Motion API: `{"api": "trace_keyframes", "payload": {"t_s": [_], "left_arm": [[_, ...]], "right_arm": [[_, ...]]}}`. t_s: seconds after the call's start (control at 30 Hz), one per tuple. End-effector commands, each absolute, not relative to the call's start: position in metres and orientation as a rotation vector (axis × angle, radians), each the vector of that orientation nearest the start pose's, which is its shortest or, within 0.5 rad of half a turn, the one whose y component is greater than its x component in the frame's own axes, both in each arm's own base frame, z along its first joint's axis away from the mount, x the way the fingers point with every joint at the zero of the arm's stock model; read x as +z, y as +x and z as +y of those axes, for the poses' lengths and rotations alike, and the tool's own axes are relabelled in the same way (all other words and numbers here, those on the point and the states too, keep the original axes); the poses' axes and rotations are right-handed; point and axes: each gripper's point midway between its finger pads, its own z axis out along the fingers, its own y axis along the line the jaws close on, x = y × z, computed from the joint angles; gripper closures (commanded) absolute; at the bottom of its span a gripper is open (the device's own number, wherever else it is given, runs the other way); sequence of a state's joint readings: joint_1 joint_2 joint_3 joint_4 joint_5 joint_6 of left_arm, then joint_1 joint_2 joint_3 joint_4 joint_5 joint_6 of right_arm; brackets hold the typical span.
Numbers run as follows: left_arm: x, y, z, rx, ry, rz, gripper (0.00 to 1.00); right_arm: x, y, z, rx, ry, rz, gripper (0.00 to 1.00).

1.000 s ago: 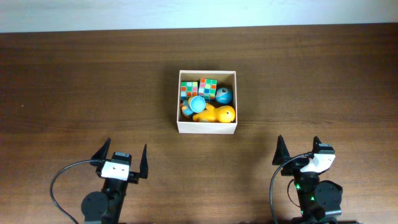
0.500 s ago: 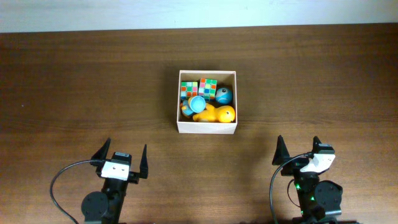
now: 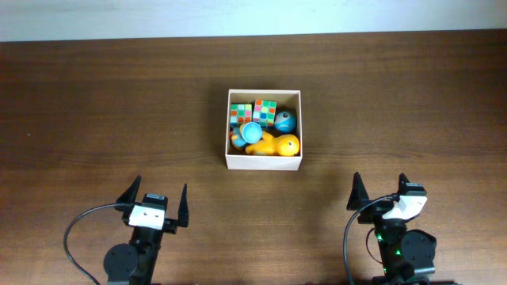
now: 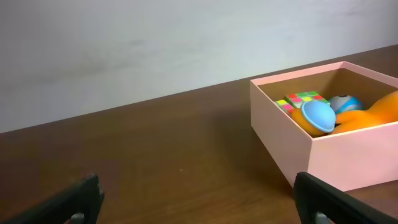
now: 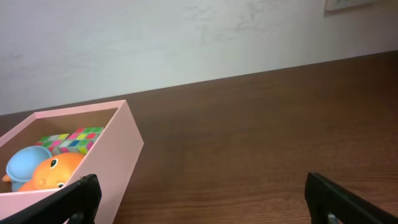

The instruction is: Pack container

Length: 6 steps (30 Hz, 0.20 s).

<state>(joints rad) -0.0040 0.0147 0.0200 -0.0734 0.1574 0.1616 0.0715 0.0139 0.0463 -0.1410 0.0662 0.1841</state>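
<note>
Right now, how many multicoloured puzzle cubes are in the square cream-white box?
2. One multicoloured puzzle cube lies in the far left corner of the box; the second cube is just right of it. Others may be hidden.

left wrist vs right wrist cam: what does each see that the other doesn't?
Only left wrist: the blue ball inside the box. Only right wrist: a white wall plate at top right. Both: the box, a checkered cube, the light blue cap, the orange toy and the table.
</note>
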Motion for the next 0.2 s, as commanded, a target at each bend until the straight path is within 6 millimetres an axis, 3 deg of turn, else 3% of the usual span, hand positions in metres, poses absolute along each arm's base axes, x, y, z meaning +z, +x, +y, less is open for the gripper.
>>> {"api": "trace_keyframes", "payload": {"t_s": [0.0,0.17], "left_arm": [[0.1607,0.2440,-0.0260,0.009,0.258,1.614,0.01],[0.1607,0.2440,-0.0260,0.009,0.258,1.614,0.01]], "right_arm": [[0.1557,0.2434,0.0054,0.134,0.142,1.673,0.01],[0.1557,0.2434,0.0054,0.134,0.142,1.673,0.01]]}}
